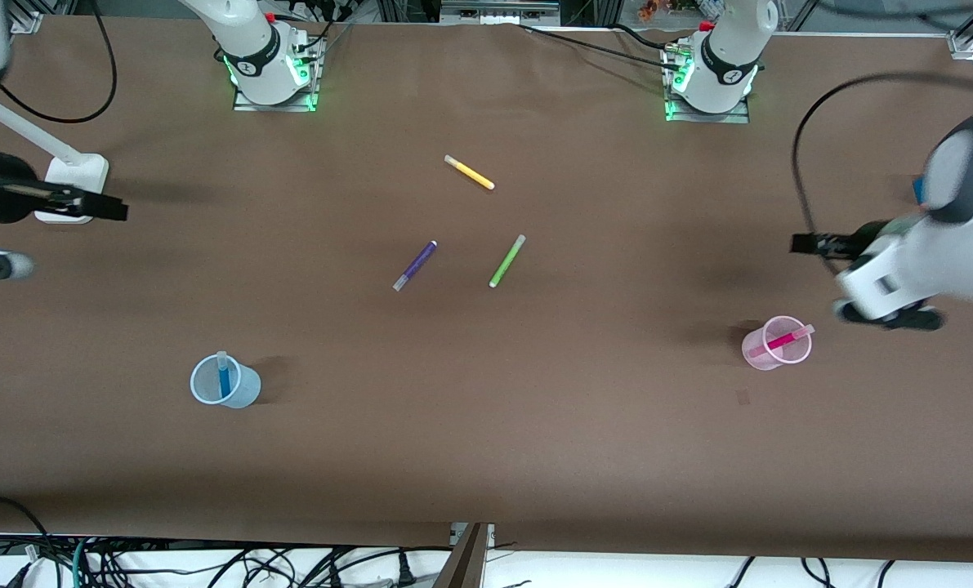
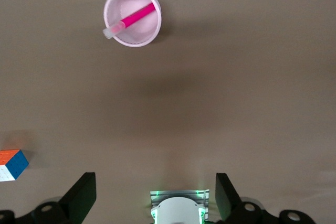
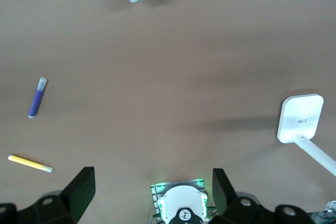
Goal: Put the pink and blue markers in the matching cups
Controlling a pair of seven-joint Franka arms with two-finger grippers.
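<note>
Front view shows both jobs looking done: the blue marker (image 1: 224, 375) stands in the pale blue cup (image 1: 208, 394) toward the right arm's end of the table, and the pink marker (image 1: 780, 340) leans across the rim of the pale pink cup (image 1: 760, 358) toward the left arm's end, both cups nearer the camera than the loose pens. Between them lie a purple marker (image 1: 415, 265), a green marker (image 1: 507, 260) just beside it, and a yellow marker (image 1: 470, 172) farther off. The left gripper (image 1: 813, 243) hangs above the table near the pink cup, fingers spread and empty (a colored cube (image 2: 10, 164) sits close by). The right gripper (image 1: 106, 206) hovers at its own end, fingers likewise parted, holding nothing.
</note>
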